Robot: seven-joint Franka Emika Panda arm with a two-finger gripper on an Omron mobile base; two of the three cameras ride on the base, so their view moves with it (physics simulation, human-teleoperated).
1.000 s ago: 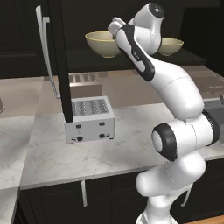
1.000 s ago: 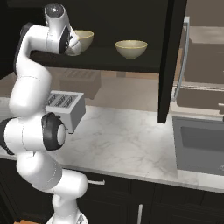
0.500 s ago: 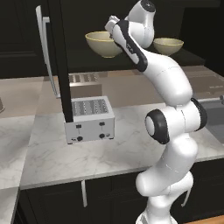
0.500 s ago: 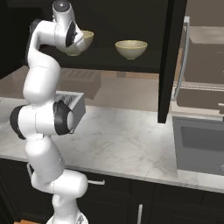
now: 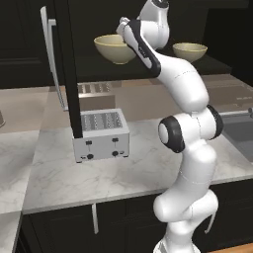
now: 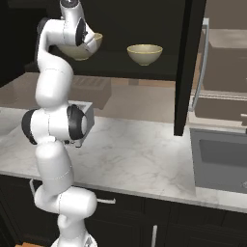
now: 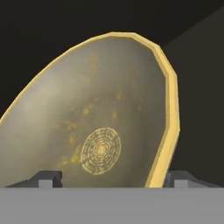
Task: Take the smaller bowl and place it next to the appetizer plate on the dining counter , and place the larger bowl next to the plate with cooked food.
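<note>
The two bowls stood on a dark shelf in the upper part of both base views, well apart from each other. The bowl (image 5: 114, 48) near the gripper (image 5: 129, 30) looked the larger one, and the other bowl (image 5: 189, 51) at the upper right of the left base view looked the smaller one. In the hand view the bowl's inside (image 7: 94, 131) took most of the frame, with a ring pattern at its bottom and a yellow rim (image 7: 169, 109) running down the right side. The two finger tips (image 7: 48, 178) stood far apart at the bottom edge, one at the left and one just right of the rim, so the jaws were wide open and held nothing, although the rim passed between them. I judged the bowl to be a stiff, glazed thing, rather light but smooth and breakable; the best place to hold seemed the rim wall, one finger inside and one outside, closed gently. Compared with one second ago, the arm had turned its upper part and the hand had come closer to the bowl, over its rim. The larger bowl had shifted slightly; the smaller bowl, the toaster (image 5: 100, 134) and the counter (image 5: 59, 173) kept their places.
</note>
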